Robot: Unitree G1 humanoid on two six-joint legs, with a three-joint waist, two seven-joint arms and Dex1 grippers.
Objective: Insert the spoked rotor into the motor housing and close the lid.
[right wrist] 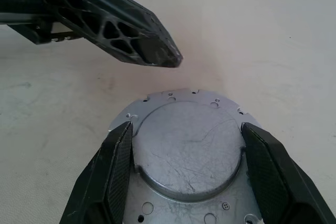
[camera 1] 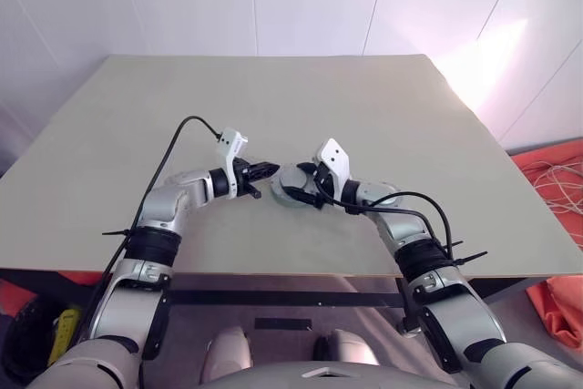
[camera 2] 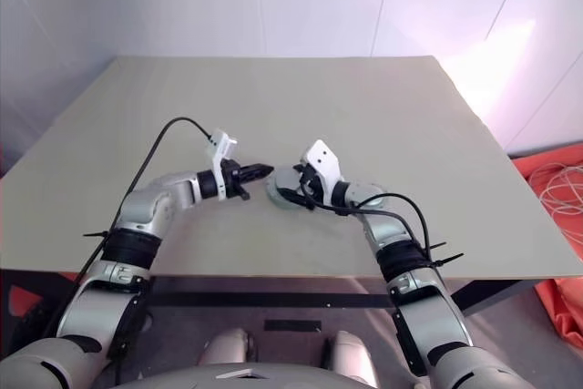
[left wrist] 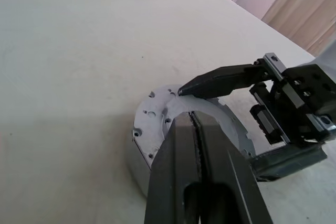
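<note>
Here, near the middle of the beige bench point(camera 1: 364, 116), the motor housing point(left wrist: 137, 150) lies flat with the lid point(right wrist: 186, 148) already on top, its plain silver-grey face turned up. The lid face is round and scratched, and around it there is a flange with small holes. The right tool point(right wrist: 184, 171) grasps this assembly: its two black fingers point(right wrist: 113, 174) stand wide apart, one on each side of the raised round part, close against its edge. The left tool point(camera 1: 264, 169) is clenched, with both fingers pressed together and nothing between them. It points toward the right tool and its tip hangs just over the near rim of the lid; I cannot tell if it touches the metal. In the right wrist view the closed left tool is above the far edge of the assembly, a little apart from it. The two tools almost meet over the housing.
</note>
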